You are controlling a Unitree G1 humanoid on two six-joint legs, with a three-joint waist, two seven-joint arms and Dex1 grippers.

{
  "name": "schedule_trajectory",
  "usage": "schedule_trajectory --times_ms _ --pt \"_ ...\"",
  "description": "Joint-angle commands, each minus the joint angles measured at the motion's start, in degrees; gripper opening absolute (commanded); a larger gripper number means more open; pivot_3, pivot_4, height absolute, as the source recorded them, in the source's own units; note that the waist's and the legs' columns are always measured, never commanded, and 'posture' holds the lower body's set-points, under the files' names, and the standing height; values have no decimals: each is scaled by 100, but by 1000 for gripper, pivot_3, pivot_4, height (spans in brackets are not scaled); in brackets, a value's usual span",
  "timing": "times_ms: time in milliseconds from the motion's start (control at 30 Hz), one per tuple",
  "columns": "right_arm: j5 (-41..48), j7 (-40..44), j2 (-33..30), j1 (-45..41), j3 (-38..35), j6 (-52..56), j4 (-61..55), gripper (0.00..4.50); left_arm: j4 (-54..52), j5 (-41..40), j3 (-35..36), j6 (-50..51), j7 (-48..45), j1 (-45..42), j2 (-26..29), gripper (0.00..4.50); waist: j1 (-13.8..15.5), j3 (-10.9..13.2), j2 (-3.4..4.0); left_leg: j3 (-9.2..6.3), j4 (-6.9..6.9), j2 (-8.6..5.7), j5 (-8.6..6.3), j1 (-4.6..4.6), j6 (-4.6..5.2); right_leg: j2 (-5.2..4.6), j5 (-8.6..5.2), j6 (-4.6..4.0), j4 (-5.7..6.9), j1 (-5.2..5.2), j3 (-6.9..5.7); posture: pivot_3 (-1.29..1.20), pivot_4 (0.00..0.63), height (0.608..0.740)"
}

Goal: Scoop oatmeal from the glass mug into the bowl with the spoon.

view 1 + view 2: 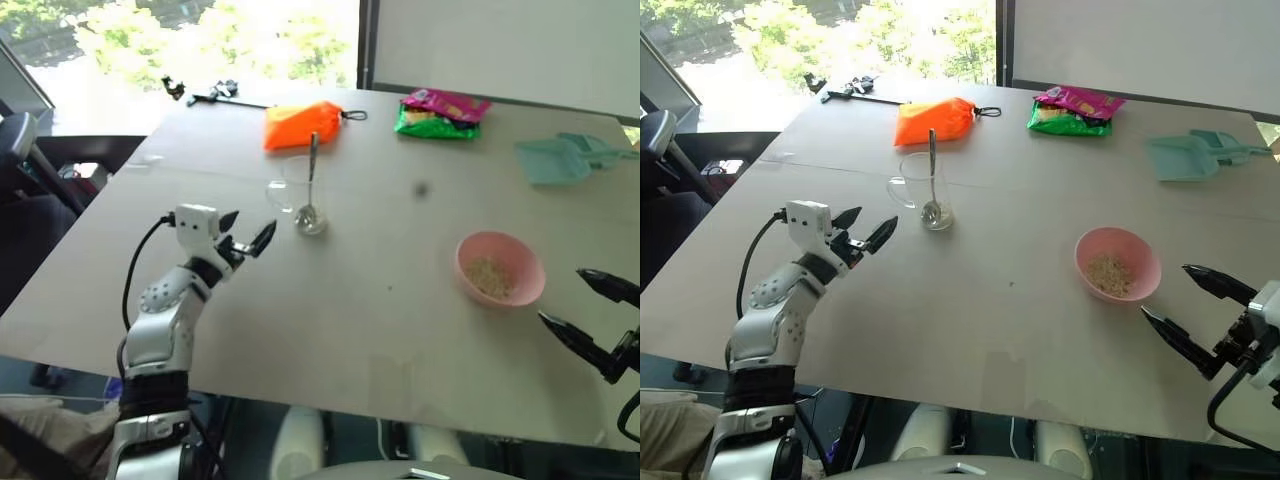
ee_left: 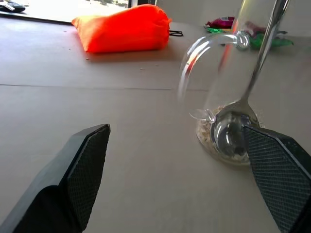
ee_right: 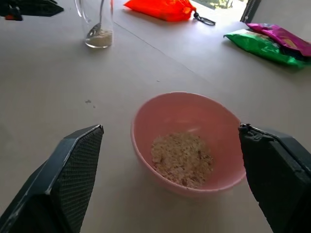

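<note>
Jaws of the left gripper (image 1: 250, 238) stand wide and empty beside the glass mug (image 1: 300, 190), where the spoon (image 1: 311, 180) rests upright. Oatmeal (image 1: 489, 273) lies in the bowl (image 1: 500, 268); the right gripper (image 1: 590, 310) nearby gapes empty above the surface (image 1: 360, 300), suggesting scooping is finished.

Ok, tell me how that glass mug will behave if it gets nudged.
The glass mug is tall, narrow and nearly empty, so it would probably slide or tip easily. The spoon standing upright inside likely makes it top-heavy and may rattle. Being clear glass, it looks fragile.
</note>
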Motion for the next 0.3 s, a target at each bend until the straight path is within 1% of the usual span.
schedule_trajectory --times_ms 33,167,300 --pt "-465 164 -174 80 -146 -300 720 4500 -1120 -591 133 529 -469 448 417 4471 20 -1 0 0 1 0 0 0 0 -1 -4 -7 -1 0 0 0 150 740" --pt "-718 273 -351 48 -210 -451 1332 4500 -1573 -916 294 866 -610 850 697 4471 17 -9 13 -1 1 -1 0 2 1 -6 -12 -20 0 1 -1 0 150 740" --pt "-841 315 -462 -114 -181 -595 1702 4500 -1737 -1091 348 1006 -702 1110 834 4471 -8 -11 18 10 -2 -1 0 10 2 0 -12 -21 1 1 10 0 150 740"
